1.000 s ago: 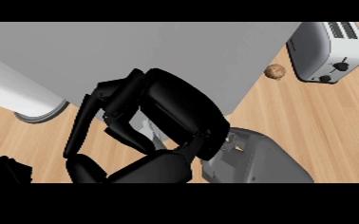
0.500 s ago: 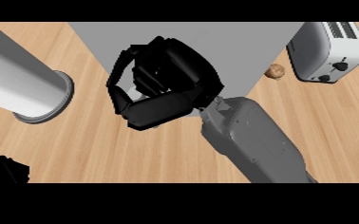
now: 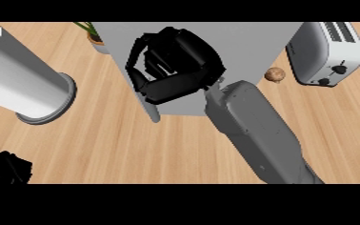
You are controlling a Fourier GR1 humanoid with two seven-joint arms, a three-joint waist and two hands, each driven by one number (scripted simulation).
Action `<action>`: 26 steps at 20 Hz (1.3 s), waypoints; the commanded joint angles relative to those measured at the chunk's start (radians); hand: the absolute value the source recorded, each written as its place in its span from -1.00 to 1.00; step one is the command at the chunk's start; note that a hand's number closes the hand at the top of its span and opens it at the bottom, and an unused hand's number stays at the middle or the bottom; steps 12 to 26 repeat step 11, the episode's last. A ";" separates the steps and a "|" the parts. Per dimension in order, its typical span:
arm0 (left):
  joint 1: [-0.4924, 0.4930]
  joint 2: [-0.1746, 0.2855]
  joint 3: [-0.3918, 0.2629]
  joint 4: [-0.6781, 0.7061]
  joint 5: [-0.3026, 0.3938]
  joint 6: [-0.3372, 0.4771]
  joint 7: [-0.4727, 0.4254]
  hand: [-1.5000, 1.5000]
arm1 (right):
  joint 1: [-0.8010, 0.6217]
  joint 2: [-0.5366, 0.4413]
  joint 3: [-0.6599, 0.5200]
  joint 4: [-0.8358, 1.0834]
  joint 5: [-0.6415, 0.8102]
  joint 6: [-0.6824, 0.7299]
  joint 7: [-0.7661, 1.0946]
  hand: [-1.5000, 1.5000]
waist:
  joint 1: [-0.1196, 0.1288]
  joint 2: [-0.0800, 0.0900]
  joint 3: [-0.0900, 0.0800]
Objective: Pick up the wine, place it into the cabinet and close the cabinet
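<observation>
head view, right hand [image 3: 175, 71] over cabinet [image 3: 260, 43] edge

1. My right hand [image 3: 175, 64], fingers curled inward, lies over the grey cabinet [image 3: 253, 43]; its grey forearm [image 3: 256, 128] runs down to the lower edge.
2. My left hand [image 3: 13, 168] shows only as a black bit at the lower left edge.
3. A pale cylinder [image 3: 32, 83] is at left on the wooden counter [image 3: 105, 148].
4. A toaster [image 3: 325, 52] is at right, with a small brown round thing [image 3: 274, 75] just beside it.
5. A potted plant [image 3: 93, 34] shows at the cabinet's left corner.
</observation>
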 commanded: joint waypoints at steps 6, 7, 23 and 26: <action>-0.008 -0.028 -0.029 -0.013 -0.040 0.010 0.012 1.00 | -0.066 -0.093 -0.128 0.212 0.020 0.044 -0.040 1.00 | 0.010 0.038 0.003; -0.034 -0.023 -0.011 -0.002 -0.025 0.010 0.019 1.00 | -0.041 -0.103 -0.132 0.198 0.008 0.066 -0.049 1.00 | 0.000 0.038 0.004; -0.038 -0.020 -0.009 -0.005 -0.005 -0.011 0.028 1.00 | -0.072 -0.129 -0.159 0.222 -0.008 0.095 -0.040 1.00 | 0.007 0.041 0.003; -0.038 -0.020 -0.009 -0.005 -0.005 -0.011 0.028 1.00 | -0.072 -0.129 -0.159 0.222 -0.008 0.095 -0.040 1.00 | 0.007 0.041 0.003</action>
